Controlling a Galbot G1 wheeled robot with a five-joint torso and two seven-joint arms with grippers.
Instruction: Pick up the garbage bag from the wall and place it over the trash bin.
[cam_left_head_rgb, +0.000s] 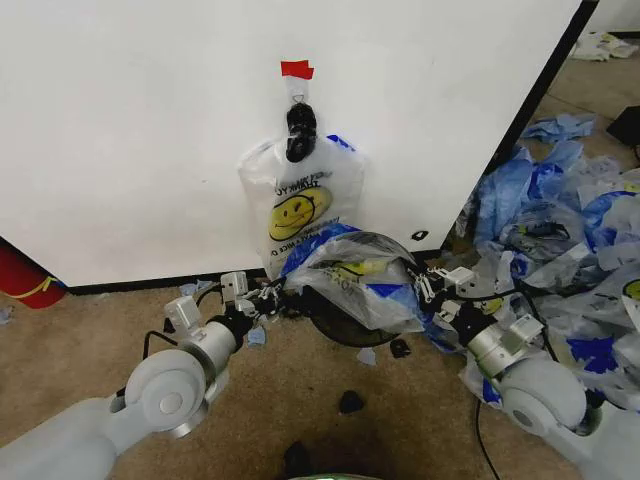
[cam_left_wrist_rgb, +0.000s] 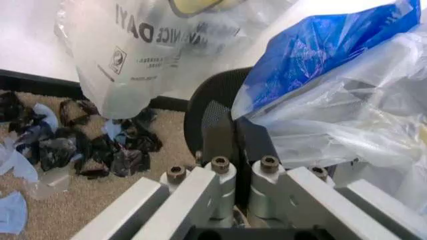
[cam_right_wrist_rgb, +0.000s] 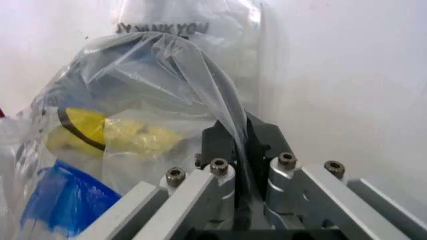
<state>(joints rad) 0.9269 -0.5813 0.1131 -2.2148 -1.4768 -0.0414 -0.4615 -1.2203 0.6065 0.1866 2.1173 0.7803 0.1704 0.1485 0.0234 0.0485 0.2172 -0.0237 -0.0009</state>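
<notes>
The garbage bag (cam_left_head_rgb: 358, 272), see-through with a yellow smiley and blue edges, is stretched between both grippers just above the black trash bin (cam_left_head_rgb: 345, 335) at the foot of the wall. My left gripper (cam_left_head_rgb: 272, 296) is shut on the bag's left edge. In the left wrist view that gripper (cam_left_wrist_rgb: 241, 150) pinches blue and clear plastic (cam_left_wrist_rgb: 333, 85) beside the bin's mesh wall (cam_left_wrist_rgb: 210, 115). My right gripper (cam_left_head_rgb: 426, 286) is shut on the bag's right edge. In the right wrist view it (cam_right_wrist_rgb: 240, 150) clamps a clear fold, with the smiley (cam_right_wrist_rgb: 100, 131) beyond.
A second smiley bag (cam_left_head_rgb: 297, 200) hangs on the white wall from a hook under red tape (cam_left_head_rgb: 296, 69). A heap of blue-and-clear bags (cam_left_head_rgb: 570, 220) fills the right side. Black scraps (cam_left_head_rgb: 350, 402) litter the carpet, and a red cylinder (cam_left_head_rgb: 20, 275) stands far left.
</notes>
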